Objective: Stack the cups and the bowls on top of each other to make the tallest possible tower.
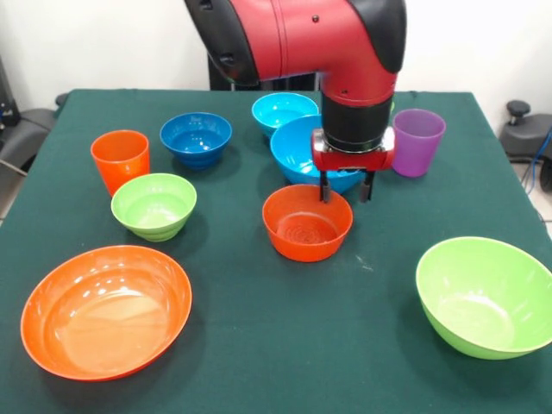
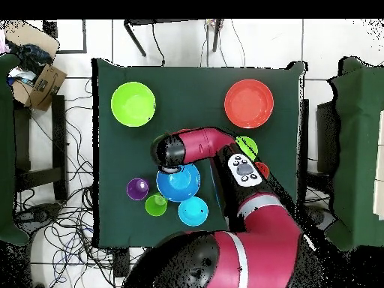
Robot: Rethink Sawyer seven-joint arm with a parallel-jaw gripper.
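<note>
Hovering arm (image 1: pixel 345 52), fingers (image 1: pixel 326 187) apart over small orange bowl (image 1: pixel 307 223) rim.

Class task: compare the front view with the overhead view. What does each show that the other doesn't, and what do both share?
Front view only: the gripper with open fingers over the small orange bowl, and the dark blue bowl; the arm hides these from above. Overhead view only: the lime green cup standing in the open beside the purple cup. Both: the large orange bowl and large lime green bowl.

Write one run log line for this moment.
gripper: open, over far rim of small orange bowl | holding: nothing | tower: not started
</note>
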